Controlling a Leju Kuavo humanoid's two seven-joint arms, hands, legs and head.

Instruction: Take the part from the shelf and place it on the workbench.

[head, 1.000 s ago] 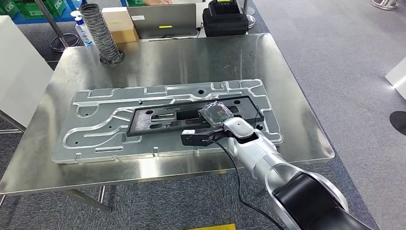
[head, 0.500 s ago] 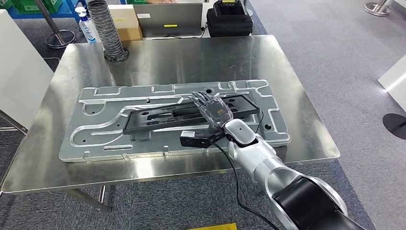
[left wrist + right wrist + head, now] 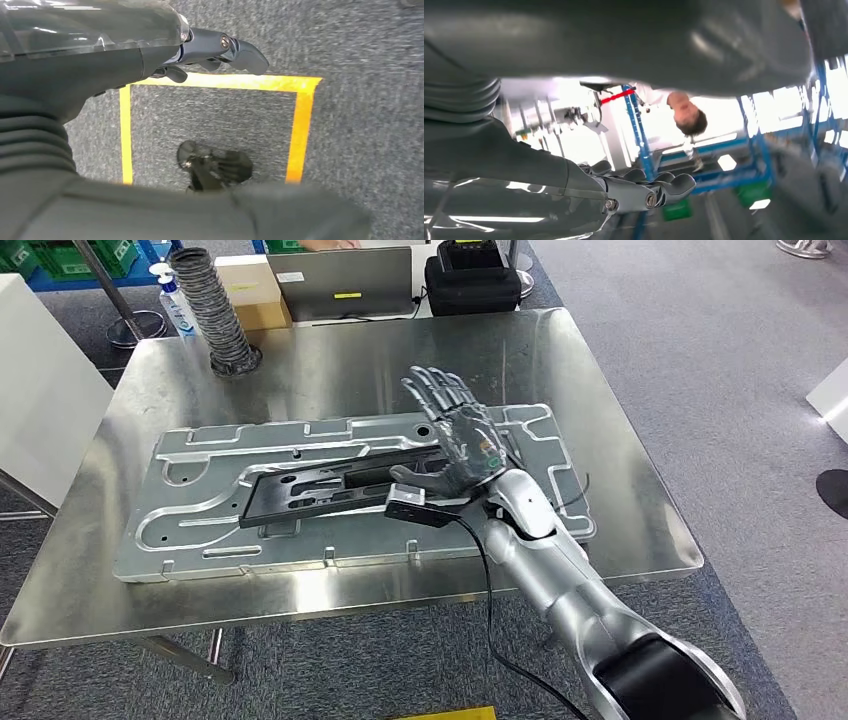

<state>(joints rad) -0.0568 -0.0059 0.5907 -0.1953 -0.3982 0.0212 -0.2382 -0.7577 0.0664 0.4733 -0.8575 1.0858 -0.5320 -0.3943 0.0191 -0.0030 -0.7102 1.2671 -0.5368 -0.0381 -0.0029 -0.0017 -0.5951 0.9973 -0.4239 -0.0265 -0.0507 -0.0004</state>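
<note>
The black flat part (image 3: 318, 491) lies on a large machined silver plate (image 3: 200, 515) on the steel workbench (image 3: 330, 370). My right hand (image 3: 462, 435) is raised over the part's right end, its fingers spread and pointing away from me, holding nothing. Its thumb (image 3: 412, 475) reaches sideways just above the part, and the hand hides that end of the part. In the right wrist view my right hand's fingers (image 3: 659, 190) point up into the room. My left hand (image 3: 220, 50) hangs over grey carpet and holds nothing.
At the workbench's far edge stand a grey ribbed hose (image 3: 213, 315), a cardboard box (image 3: 250, 290), a laptop (image 3: 345, 280) and a black case (image 3: 470, 280). A white panel (image 3: 40, 380) stands at the left. Yellow floor tape (image 3: 300, 130) lies below my left hand.
My right hand, which lay curled on the part's right end, has lifted off it and spread its fingers. The part stays on the plate, shifted slightly to the left.
</note>
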